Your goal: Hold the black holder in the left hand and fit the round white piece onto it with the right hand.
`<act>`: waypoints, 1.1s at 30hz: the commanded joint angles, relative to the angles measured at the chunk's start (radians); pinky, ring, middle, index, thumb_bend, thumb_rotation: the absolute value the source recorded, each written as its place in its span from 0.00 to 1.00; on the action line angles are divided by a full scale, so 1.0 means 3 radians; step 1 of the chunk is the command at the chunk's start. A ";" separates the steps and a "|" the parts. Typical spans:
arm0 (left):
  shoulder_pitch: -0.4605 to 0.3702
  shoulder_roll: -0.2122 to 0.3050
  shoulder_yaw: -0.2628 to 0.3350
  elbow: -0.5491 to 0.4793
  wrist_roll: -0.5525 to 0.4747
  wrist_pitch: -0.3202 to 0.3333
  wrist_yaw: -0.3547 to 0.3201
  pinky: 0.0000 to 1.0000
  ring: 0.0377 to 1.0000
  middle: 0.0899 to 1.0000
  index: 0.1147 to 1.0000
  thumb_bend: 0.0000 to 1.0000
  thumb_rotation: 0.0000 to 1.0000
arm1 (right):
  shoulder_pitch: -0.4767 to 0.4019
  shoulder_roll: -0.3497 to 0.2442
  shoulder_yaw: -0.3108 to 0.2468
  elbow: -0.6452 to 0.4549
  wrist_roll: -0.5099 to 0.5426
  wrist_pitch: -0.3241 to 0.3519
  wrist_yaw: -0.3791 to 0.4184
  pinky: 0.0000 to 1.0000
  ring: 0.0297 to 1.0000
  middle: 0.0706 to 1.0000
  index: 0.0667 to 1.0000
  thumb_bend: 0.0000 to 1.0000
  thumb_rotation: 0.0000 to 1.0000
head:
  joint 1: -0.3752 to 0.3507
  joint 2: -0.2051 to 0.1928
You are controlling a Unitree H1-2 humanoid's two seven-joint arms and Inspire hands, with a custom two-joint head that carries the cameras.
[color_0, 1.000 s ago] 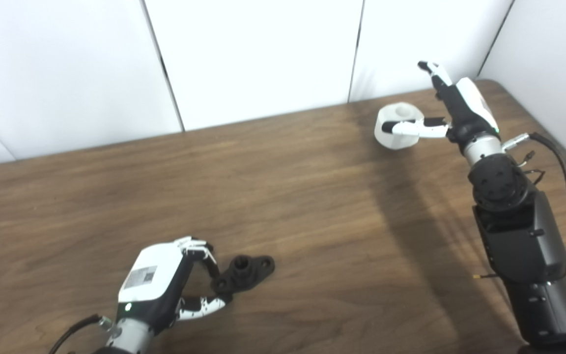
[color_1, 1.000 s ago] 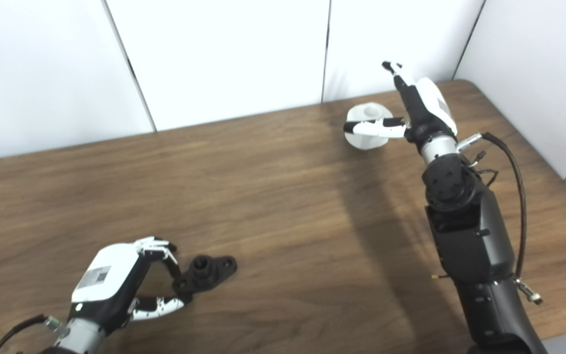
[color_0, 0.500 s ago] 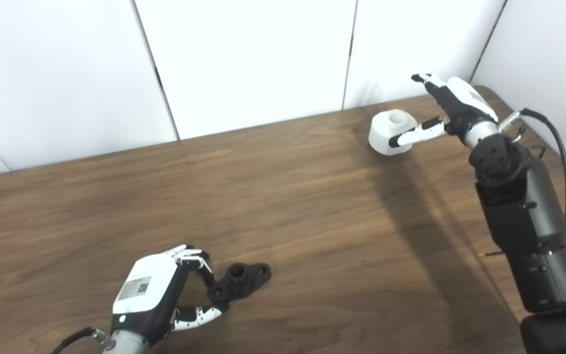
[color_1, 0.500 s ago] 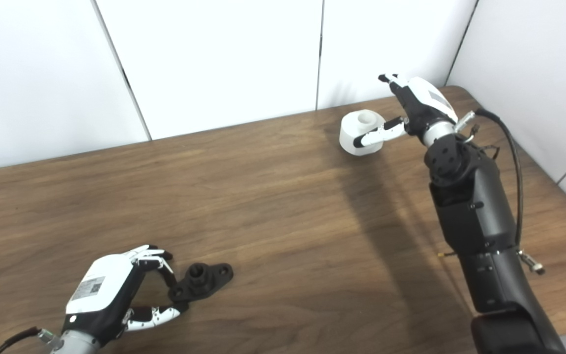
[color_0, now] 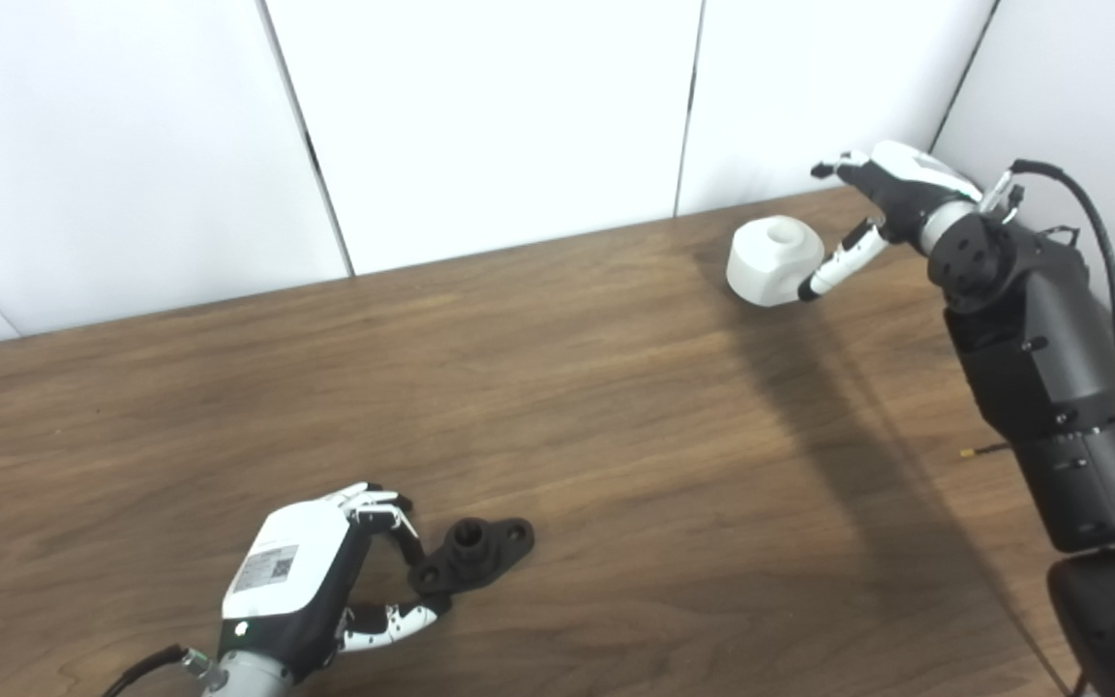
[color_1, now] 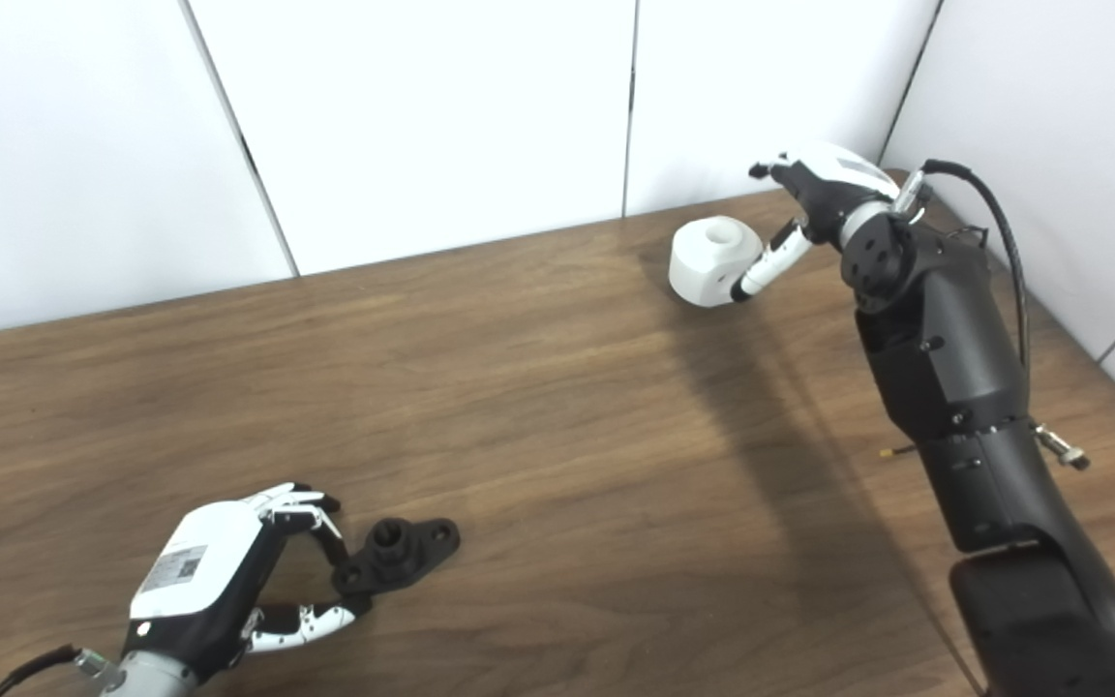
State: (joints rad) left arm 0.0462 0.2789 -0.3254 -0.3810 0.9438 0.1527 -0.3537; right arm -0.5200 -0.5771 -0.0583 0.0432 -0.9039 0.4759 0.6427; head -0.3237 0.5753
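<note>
The black holder (color_0: pixel 475 554) lies flat on the wooden table (color_0: pixel 567 387) at the front left. My left hand (color_0: pixel 311 571) sits just left of it, its curled fingers and thumb pinching the holder's left end. The round white piece (color_0: pixel 772 259), a rounded block with a hole in its top, stands at the far right of the table. My right hand (color_0: pixel 867 208) is beside it on the right, open, with its fingers (color_0: pixel 833 166) spread above and behind the piece. Its thumb (color_0: pixel 833 271) lies against the piece's near right side.
White wall panels (color_0: pixel 499 116) close the table's far edge, and another wall runs along its right side. My right forearm (color_0: pixel 1041 387) and its black cable (color_0: pixel 1099 252) hang over the table's right part. Bare wood lies between the two objects.
My right hand has tipped down and forward. Its thumb has swung from across the white piece's front to its right side. My left hand and the holder have not moved; the camera shifted slightly.
</note>
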 commanded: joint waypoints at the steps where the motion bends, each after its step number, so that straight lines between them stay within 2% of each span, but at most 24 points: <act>1: 0.0153 0.0071 -0.0032 0.0215 0.0044 0.0138 -0.0179 0.85 0.87 0.77 0.42 0.52 0.05 | -0.0218 -0.0140 0.0012 -0.0025 0.0027 -0.0023 -0.0100 0.96 1.00 0.99 0.89 0.88 0.15 | -0.0002 0.0001; 15: 0.0157 0.0063 -0.0037 0.0210 0.0056 0.0146 -0.0177 0.84 0.87 0.76 0.42 0.52 0.05 | -0.0352 -0.0177 0.0308 0.0233 0.0302 -0.0063 -0.0466 0.97 1.00 0.97 0.87 0.86 0.13 | -0.0018 -0.0018; 26: 0.0177 0.0067 -0.0036 0.0254 0.0045 0.0128 -0.0143 0.84 0.87 0.77 0.42 0.52 0.05 | -0.0373 -0.0149 0.0449 0.0410 0.0514 -0.0325 -0.1000 0.95 1.00 0.95 0.84 0.85 0.15 | -0.0044 -0.0031; 33: 0.0175 0.0049 -0.0032 0.0267 0.0044 0.0150 -0.0133 0.84 0.87 0.77 0.42 0.52 0.05 | -0.0417 -0.0192 0.0567 0.0470 0.0557 -0.0306 -0.1044 0.95 1.00 0.95 0.83 0.85 0.15 | -0.0039 -0.0033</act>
State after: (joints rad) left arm 0.0489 0.2743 -0.3264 -0.3769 0.9446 0.1529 -0.3437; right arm -0.5866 -0.6011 0.1166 0.1937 -0.7352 0.3995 0.3557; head -0.3344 0.5645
